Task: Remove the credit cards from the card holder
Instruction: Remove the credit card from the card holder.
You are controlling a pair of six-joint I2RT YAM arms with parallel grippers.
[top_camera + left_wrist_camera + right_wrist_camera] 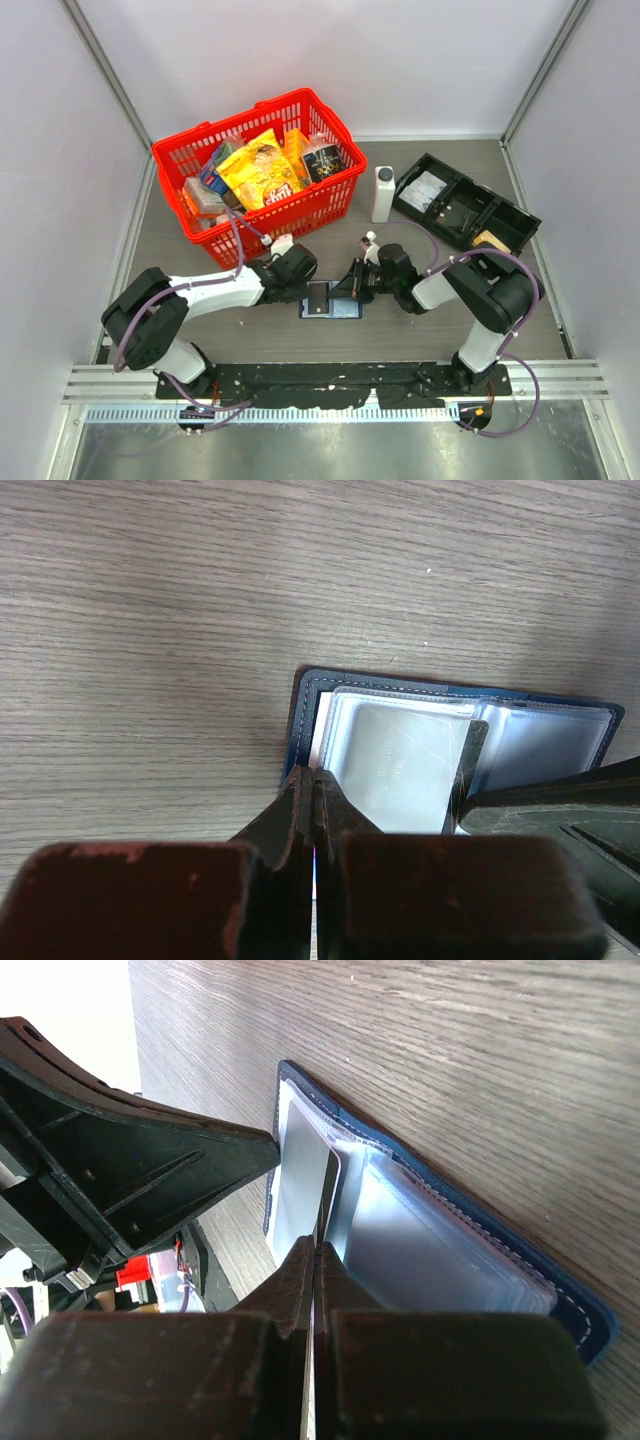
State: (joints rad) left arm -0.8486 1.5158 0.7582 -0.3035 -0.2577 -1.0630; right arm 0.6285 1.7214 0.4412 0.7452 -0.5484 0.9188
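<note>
The navy card holder (pixel 345 308) lies open on the table between my two grippers, its pale sleeves facing up. In the left wrist view its dark stitched edge (pixel 305 695) frames the sleeves. A grey credit card (pixel 400 760) with a rounded corner stands tilted out of the left half; it also shows in the right wrist view (pixel 300 1170). My left gripper (pixel 312 780) is shut on the holder's left edge. My right gripper (pixel 318 1250) is shut on the card's edge. No other cards show clearly.
A red basket (pixel 255 180) full of snack packets stands at the back left. A white bottle (pixel 383 193) and a black compartment tray (pixel 465 215) stand at the back right. Grey walls close in the table on three sides.
</note>
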